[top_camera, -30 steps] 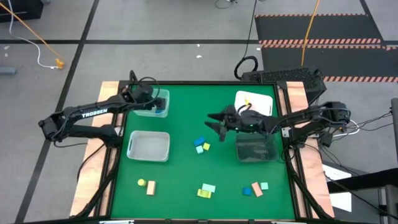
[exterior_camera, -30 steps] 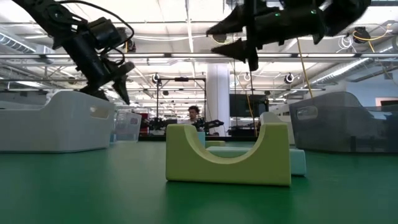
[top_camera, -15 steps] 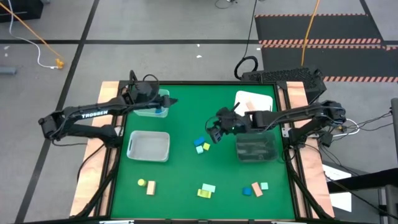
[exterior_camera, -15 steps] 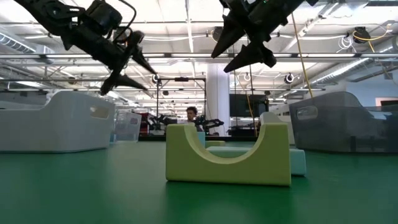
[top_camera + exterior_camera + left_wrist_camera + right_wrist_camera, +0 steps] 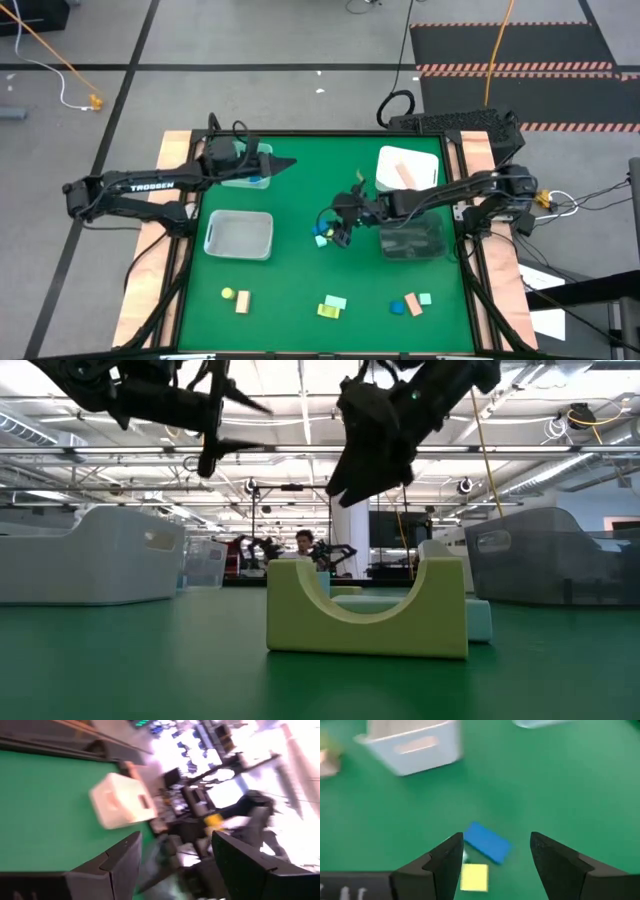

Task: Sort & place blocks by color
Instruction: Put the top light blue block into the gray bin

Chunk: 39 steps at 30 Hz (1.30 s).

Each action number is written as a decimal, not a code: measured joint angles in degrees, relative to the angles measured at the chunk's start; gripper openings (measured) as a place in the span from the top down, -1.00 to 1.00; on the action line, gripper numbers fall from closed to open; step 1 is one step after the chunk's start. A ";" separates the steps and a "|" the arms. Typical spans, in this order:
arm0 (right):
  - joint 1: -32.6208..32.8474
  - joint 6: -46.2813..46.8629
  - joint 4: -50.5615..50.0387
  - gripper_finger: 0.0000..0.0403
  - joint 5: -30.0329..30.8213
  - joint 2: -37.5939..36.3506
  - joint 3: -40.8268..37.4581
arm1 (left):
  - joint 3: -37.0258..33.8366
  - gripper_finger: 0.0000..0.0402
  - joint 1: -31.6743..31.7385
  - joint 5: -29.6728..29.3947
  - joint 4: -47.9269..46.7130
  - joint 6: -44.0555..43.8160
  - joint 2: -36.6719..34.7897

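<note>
My right gripper (image 5: 336, 228) hangs open over the table's middle, above a small cluster of blocks: a blue one (image 5: 487, 848), a yellow one (image 5: 474, 877) and a teal one (image 5: 321, 241). In the right wrist view its gripper (image 5: 495, 862) straddles the blue block from above without touching it. My left gripper (image 5: 287, 163) is open and empty, held level beside the clear tray (image 5: 240, 178), which holds a blue block (image 5: 258, 181). More blocks lie along the near edge: a yellow-green arch (image 5: 365, 610), a tan bar (image 5: 242, 301), and an orange, blue and teal group (image 5: 410, 303).
A white tray (image 5: 238, 235) sits at middle left. Another white tray (image 5: 420, 160) at far right holds a tan block (image 5: 403, 172). A dark tray (image 5: 410, 240) stands just right of my right gripper. Bare green table lies between the trays and the near blocks.
My left gripper has risen out of the clear tray, turned from pointing down to level, and swung toward the table's right. My right gripper has moved toward the near edge and a little left, tipping downward over the middle cluster of blocks. Both have stayed open.
</note>
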 joint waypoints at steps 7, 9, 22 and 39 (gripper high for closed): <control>-0.48 -7.78 11.75 -0.10 -13.30 5.89 -0.76 | 0.00 -0.20 -1.72 1.97 4.67 -0.07 0.00; -0.48 -8.56 12.91 -0.10 -15.17 7.07 -0.77 | 0.00 -0.20 -1.95 2.25 4.61 0.67 0.00; 0.00 -26.88 14.49 -0.10 -15.17 15.16 -0.77 | 0.00 -0.20 -2.76 5.00 4.11 0.53 0.00; 0.37 -23.90 16.66 0.43 -15.19 17.45 -0.79 | 0.00 -0.20 -3.30 5.00 4.06 0.03 0.00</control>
